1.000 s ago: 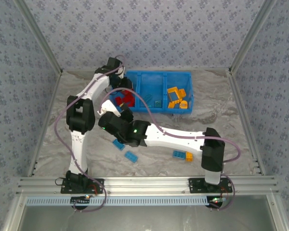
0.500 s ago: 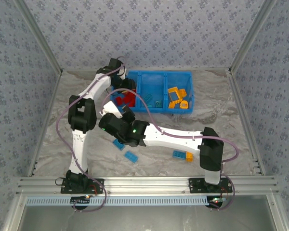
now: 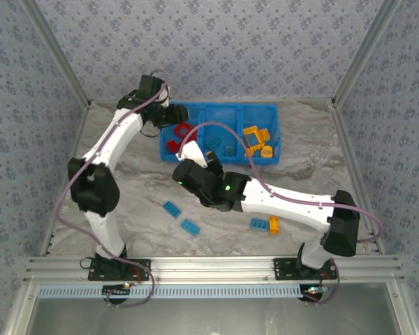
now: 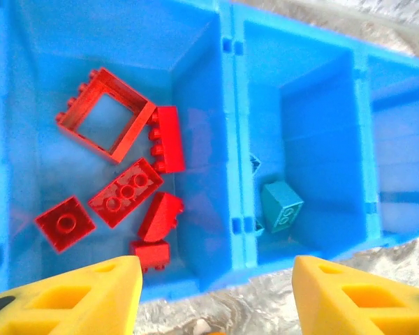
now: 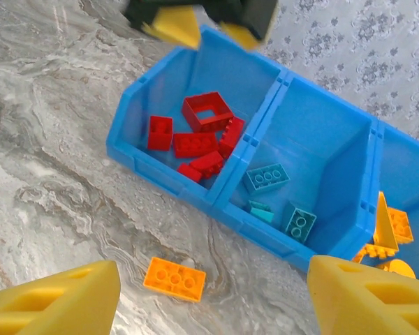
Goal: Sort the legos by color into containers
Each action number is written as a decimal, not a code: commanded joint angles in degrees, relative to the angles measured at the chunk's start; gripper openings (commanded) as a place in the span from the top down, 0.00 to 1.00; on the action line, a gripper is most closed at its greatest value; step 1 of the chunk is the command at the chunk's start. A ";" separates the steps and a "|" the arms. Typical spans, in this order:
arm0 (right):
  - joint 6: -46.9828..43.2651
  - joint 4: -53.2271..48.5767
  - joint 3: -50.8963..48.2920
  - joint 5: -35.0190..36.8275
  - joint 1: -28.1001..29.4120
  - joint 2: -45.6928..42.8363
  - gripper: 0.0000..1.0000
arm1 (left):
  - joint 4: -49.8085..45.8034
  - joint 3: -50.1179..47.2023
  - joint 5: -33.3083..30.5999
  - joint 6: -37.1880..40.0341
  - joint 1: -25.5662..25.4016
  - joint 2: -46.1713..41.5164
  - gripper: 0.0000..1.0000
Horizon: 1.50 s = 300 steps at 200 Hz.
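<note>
Near desk (image 3: 146, 241), left of centre: a light blue brick (image 3: 171, 209) and a second light blue brick (image 3: 190, 226), loose and apart from each other. To the right, a blue brick (image 3: 259, 223) touches an orange brick (image 3: 274, 225). We count all four as unsorted.

Further in, the right claw (image 5: 213, 272) hangs over the desk just short of the bin, fingers apart with nothing between them. Under it lies a loose orange brick (image 5: 174, 278), flat on the desk near the bin's front wall. We judge it the likely next pick.

Far: the blue bin (image 3: 227, 106).
- The left compartment holds the red legos (image 4: 126, 192) — one open frame and several blocks.
- The middle compartment holds three teal legos (image 5: 267, 177).
- The right compartment holds the orange-yellow legos (image 3: 255, 136).
- We see no mixed colours in any compartment.

The left claw (image 4: 216, 279) hovers over the far left end of the bin, above the red compartment, fingers apart and empty.

Our reading is that the task is well past halfway. No red shows on the desk. Five bricks are left to sort — three blue, two orange.
</note>
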 commanded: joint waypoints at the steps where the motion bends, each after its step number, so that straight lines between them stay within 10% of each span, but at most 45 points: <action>1: 2.49 -1.81 -3.40 -3.82 -1.12 -3.98 0.27 | -1.77 -7.19 -5.46 -2.41 -2.14 -10.46 0.39; 122: -6.50 4.70 -16.31 -40.57 -15.34 -0.76 0.13 | -12.90 -55.61 -6.96 -21.80 -11.42 -72.39 0.30; 300: -29.67 -6.20 7.61 -37.64 -19.81 30.42 0.20 | -8.89 -51.89 -0.48 -17.57 -11.42 -72.99 0.28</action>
